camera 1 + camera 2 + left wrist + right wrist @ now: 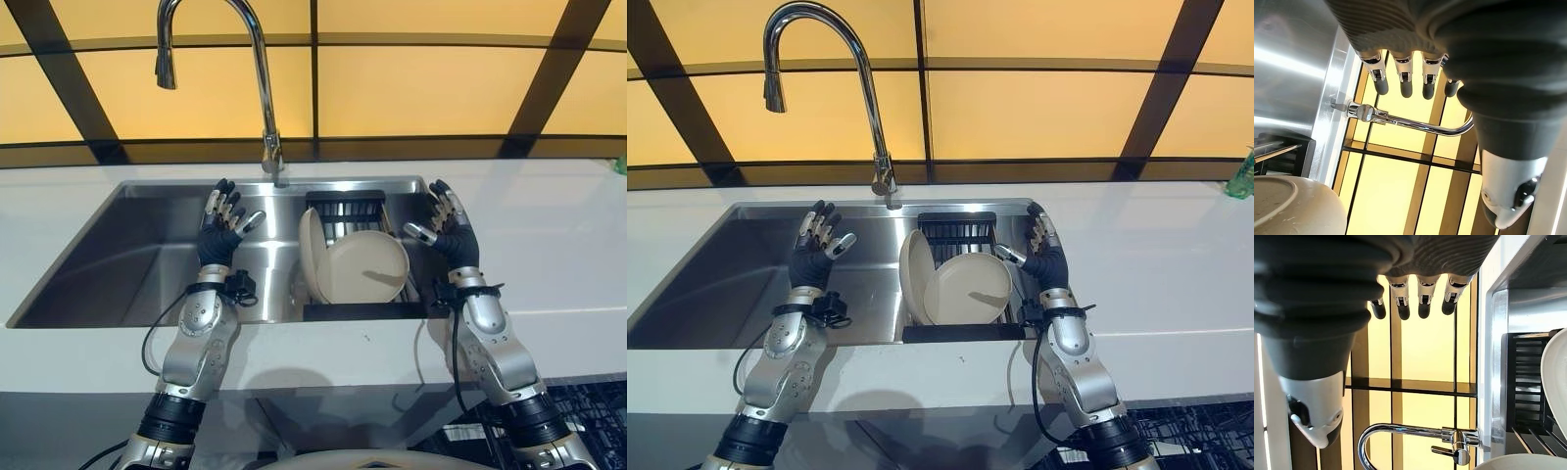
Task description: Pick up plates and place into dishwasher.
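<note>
Two plates: cream plates (358, 266) lean in the black rack (345, 208) inside the sink (147, 257).
Left robot hand (223, 223): spread, empty, raised over the basin beside the plates.
Right robot hand (447, 225): spread, empty, at the rack's far side.
Your move: bring both in on the front plate's rim, thumbs opposed, and lift clear of the faucet (257, 69).
Surface (558, 245): white, bare around the sink.

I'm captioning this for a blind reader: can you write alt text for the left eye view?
Two cream round plates lean in a black dish rack inside a stainless steel sink. The robot's open left hand and open right hand are raised either side of them, holding nothing, below a curved chrome faucet.
</note>
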